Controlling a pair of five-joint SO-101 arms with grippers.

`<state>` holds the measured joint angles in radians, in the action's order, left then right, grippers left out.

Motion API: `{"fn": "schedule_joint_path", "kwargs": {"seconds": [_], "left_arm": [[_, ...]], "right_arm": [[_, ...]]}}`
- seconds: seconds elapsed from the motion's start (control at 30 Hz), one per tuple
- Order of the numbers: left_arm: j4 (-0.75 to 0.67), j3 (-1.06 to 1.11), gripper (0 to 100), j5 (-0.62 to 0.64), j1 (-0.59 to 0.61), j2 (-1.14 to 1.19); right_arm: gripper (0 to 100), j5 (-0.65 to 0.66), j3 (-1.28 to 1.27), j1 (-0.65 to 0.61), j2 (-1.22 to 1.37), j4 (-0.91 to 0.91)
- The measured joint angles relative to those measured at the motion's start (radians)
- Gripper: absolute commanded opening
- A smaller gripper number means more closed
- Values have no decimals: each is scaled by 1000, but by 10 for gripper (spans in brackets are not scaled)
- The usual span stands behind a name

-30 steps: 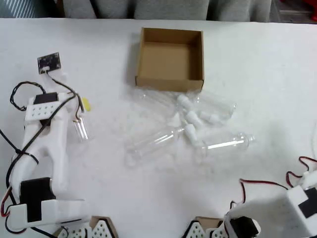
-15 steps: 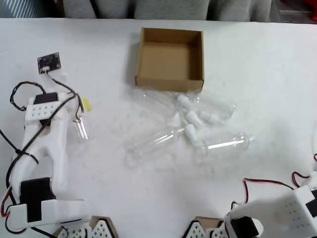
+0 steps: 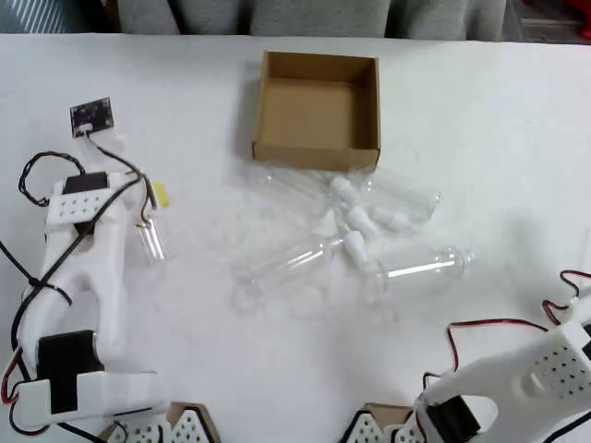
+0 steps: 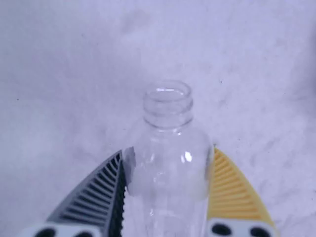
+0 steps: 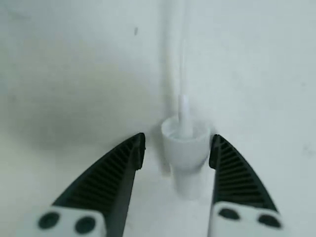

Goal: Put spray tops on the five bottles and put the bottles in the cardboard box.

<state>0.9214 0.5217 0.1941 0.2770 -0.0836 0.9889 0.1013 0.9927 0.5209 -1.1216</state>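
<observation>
table point(image 3: 480, 120) white | cardboard box point(image 3: 317, 152) | bottles point(image 3: 420, 269) lying flat | spray tops point(image 3: 355, 219) | circuit board point(image 3: 91, 114)

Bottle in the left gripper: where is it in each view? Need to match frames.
high view: bottle at left of the table, in the left gripper.
left wrist view: centre, open neck pointing away, between the grey finger and the yellow finger.
right wrist view: a spray top instead.
Shared landmark: the yellow finger, in high and left wrist views.

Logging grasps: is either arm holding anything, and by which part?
The left gripper clamps a clear bottle by its body, below the shoulder. The right gripper straddles a spray top, gap on one side: not gripped.
</observation>
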Motion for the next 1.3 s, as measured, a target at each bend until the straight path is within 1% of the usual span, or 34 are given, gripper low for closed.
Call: {"fn": "schedule_joint_path", "kwargs": {"seconds": [0.07, 0.1, 0.17, 0.23, 0.37, 0.6, 0.77, 1.07, 1.23, 1.3], "left_arm": [[0, 0, 24, 0, 0, 0], [0, 0, 24, 0, 0, 0], [0, 0, 24, 0, 0, 0], [0, 0, 24, 0, 0, 0], [0, 0, 24, 0, 0, 0], [0, 0, 24, 0, 0, 0], [0, 0, 24, 0, 0, 0], [0, 0, 24, -2, 0, 0], [0, 0, 24, -2, 0, 0], [0, 0, 24, -2, 0, 0]], "right_arm": [[27, 0, 0, -8, 2, 5], [8, 0, 0, -12, 2, 8], [35, 0, 0, -26, 0, 9], [15, 0, 0, -41, -11, -15], [18, 3, 0, -86, -63, -94], [18, 153, -23, -172, -190, -316], [18, 230, -181, -190, -321, -328], [21, 239, -591, -190, -658, -146], [26, 245, -781, -190, -776, 75], [73, 245, -836, -190, -799, 167]]}}
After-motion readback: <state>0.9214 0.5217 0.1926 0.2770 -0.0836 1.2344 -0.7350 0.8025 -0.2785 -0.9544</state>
